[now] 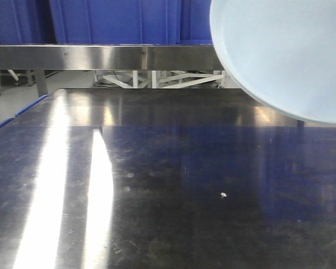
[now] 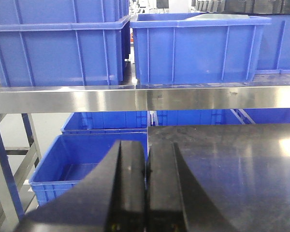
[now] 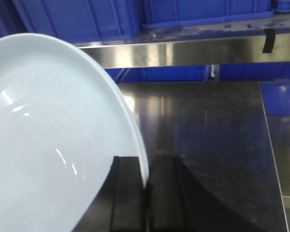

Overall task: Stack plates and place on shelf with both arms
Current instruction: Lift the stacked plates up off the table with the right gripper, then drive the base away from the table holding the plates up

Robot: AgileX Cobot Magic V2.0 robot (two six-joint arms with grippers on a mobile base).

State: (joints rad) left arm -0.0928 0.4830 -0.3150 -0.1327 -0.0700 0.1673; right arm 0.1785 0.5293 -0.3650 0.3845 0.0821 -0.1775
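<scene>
On the left, the left end effector [image 2: 146, 159] has its two black fingers pressed close together, with nothing between them. It hangs by the left edge of the bench [image 1: 173, 185] and points at the shelf [image 2: 135, 99]. My guess is that it waits there empty so it can help carry the load.

Below it, off the side of the bench, sits a low blue box [image 2: 72, 169]. More blue boxes [image 2: 53, 48] stand in a row on top of the shelf. They fill much of it, so a free spot for plates looks hard to find from here.

In the middle, the dark shiny bench top throws back streaks of light.

On the right, the right end effector [image 3: 146, 179] pinches the rim of a pale blue-white plate [image 3: 48, 145]. The plate is up in the air and tilted, above the right part of the bench and in front of the shelf. Holding the thin rim lets the flat part hang free — but a smooth plate held by one edge could slip. There is a double line along its edge, and I cannot tell if a second plate lies under it. The steel front of the shelf stands between the plate and the boxes.
</scene>
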